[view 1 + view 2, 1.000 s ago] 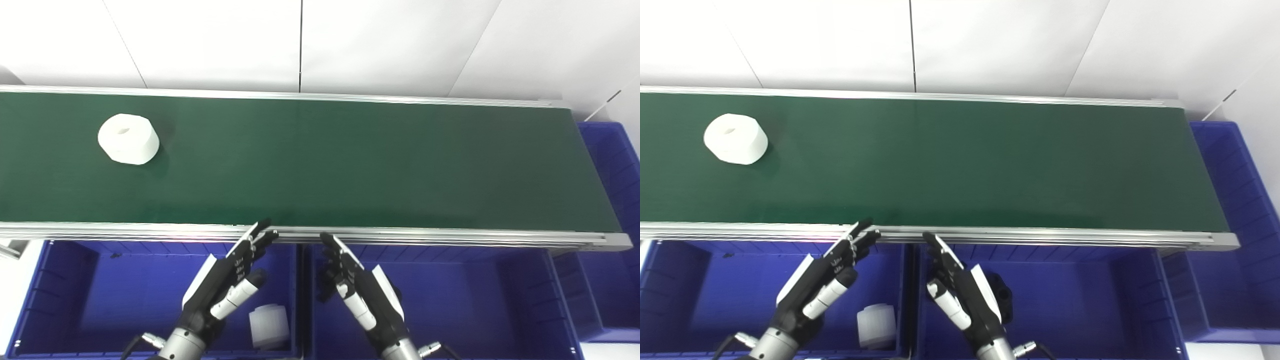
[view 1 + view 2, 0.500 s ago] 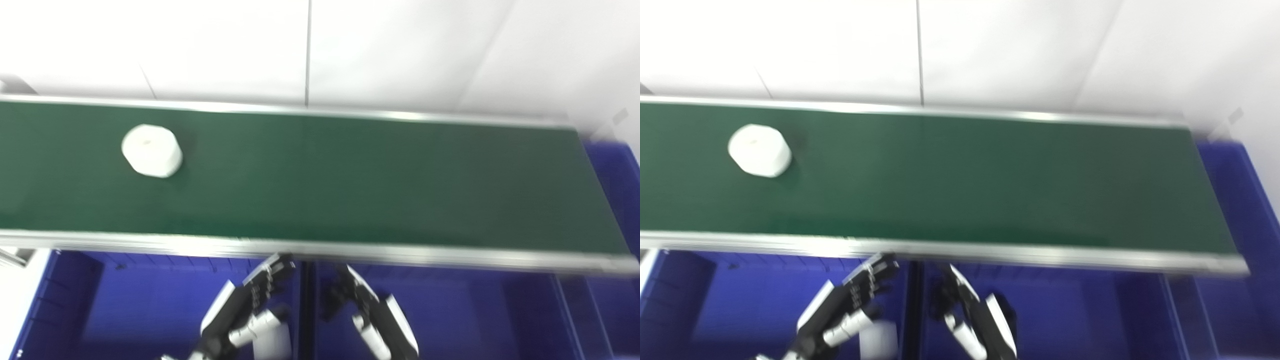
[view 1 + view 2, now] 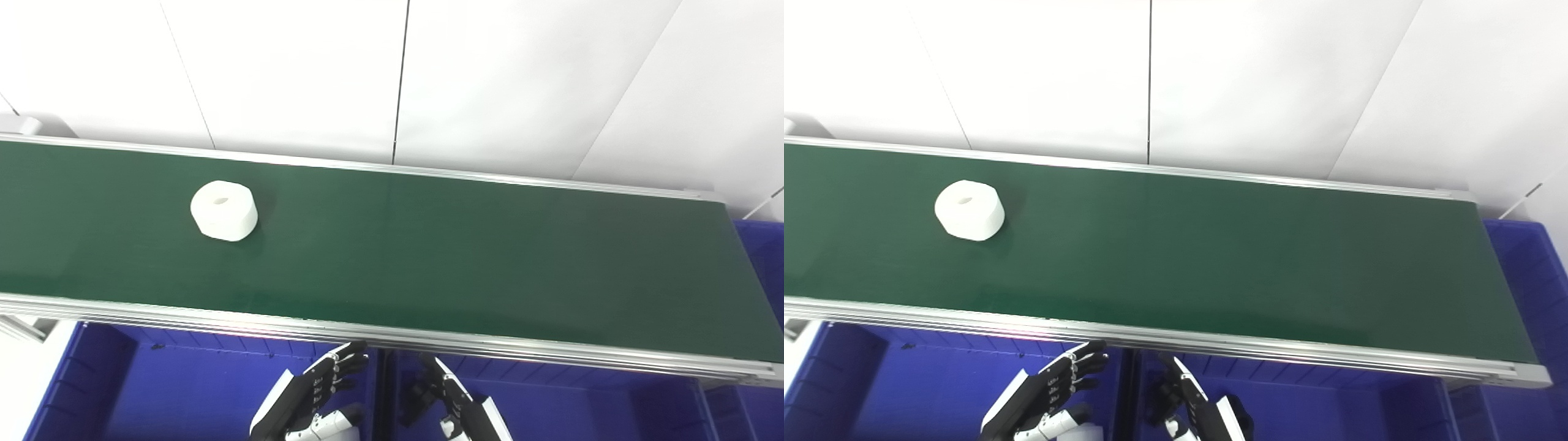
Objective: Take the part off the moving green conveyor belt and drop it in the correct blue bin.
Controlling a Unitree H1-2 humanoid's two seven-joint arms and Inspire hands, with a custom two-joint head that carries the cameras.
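Observation:
A white round part with a hole in its top (image 3: 223, 210) sits on the green conveyor belt (image 3: 465, 257), left of the middle; it also shows in the right eye view (image 3: 969, 209). My left hand (image 3: 315, 398) is open and empty, low over the left blue bin (image 3: 184, 392), below the belt's near rail. My right hand (image 3: 450, 404) is open and empty over the middle blue bin (image 3: 582, 410). Both hands are partly cut off by the bottom edge and are far from the part.
The belt's aluminium near rail (image 3: 490, 349) runs between the hands and the belt. A third blue bin (image 3: 1528, 275) stands at the belt's right end. A black part (image 3: 1240, 416) lies in the middle bin. A white wall is behind the belt.
The camera has tilted up, so the whole picture has shifted down. The white part has travelled rightward along the belt. Both hands stay open and empty over the bins.

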